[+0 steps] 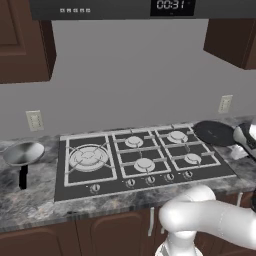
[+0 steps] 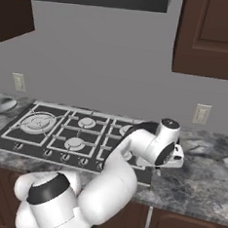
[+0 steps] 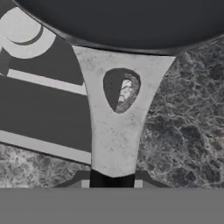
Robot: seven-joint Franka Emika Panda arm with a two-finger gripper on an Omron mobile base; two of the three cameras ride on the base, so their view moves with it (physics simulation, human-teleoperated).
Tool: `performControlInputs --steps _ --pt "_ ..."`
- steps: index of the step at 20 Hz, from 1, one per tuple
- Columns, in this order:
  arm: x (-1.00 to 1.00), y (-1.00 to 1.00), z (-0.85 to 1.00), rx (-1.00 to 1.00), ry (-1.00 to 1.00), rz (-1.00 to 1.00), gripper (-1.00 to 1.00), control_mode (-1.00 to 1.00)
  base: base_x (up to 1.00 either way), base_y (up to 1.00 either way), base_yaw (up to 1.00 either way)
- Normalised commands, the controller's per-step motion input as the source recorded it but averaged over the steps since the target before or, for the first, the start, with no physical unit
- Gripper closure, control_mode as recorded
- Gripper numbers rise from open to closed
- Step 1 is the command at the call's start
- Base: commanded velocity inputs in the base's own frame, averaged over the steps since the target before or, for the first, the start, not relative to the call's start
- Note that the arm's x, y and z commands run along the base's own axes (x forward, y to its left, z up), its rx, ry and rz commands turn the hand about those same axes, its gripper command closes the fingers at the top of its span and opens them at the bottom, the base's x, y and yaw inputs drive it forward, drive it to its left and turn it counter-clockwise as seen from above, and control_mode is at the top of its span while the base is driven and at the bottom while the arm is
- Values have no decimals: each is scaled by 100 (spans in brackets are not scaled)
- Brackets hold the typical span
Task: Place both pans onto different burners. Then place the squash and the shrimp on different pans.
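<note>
The pincer (image 3: 113, 178) is nearly closed on the grey handle (image 3: 114, 127) of the flat black pan (image 1: 214, 133); its dark tips sit at the handle's near end, one to each side. The handle is flat, flares toward the pan rim and has an oval hole. The black pan is held up in the air above the cooktop's right edge, its handle overlapping the cooktop's edge in the hand view. The silver pan (image 1: 23, 153) rests on the tabletop left of the cooktop, black handle pointing forward. All five burners (image 1: 88, 157) are bare.
</note>
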Motion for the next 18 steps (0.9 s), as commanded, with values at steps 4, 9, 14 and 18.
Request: performControlInputs --steps 4,9,14,18 --pt "18 44 -11 -6 3 22 100 -100 0 0 0" --pt "21 22 -21 -4 7 17 100 -100 0 0 0" --pt "19 0 -22 -7 1 7 100 -100 0 0 0" --pt "19 4 -24 -3 2 6 100 -100 0 0 0"
